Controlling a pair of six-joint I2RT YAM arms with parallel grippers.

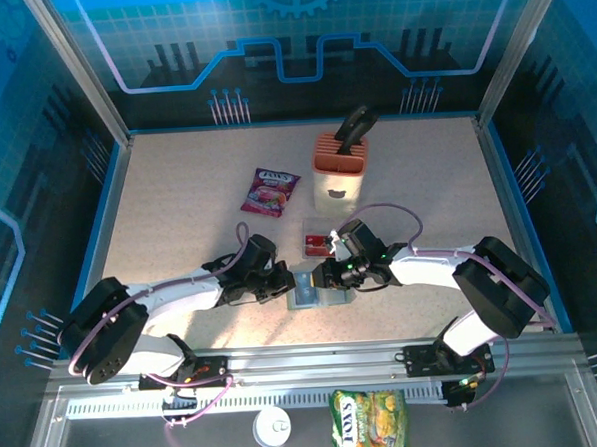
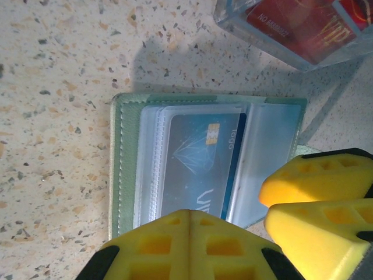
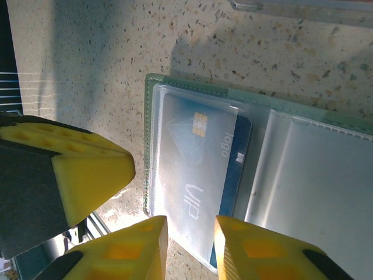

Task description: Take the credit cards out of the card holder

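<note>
Left claw (image 2: 189, 224): fingers pressed together with nothing between them. The tips sit at the card holder's left edge.
Card holder (image 2: 125, 169): lies open and flat on the surface (image 1: 179, 240), close to the near edge and about midway along it, between the two claws.
Blue card (image 2: 198, 157): inside the holder under a clear sleeve, in one panel. The other panel shows only clear sleeve.
Right claw (image 3: 191, 224): fingers a little apart, over one end of the blue card, whose sleeve shows in the gap. Contact cannot be told, and no grip is seen.
Red cards (image 2: 291, 26): lie in a clear tray (image 2: 224, 23), just beyond the holder toward the surface's middle, apart from both claws.
</note>
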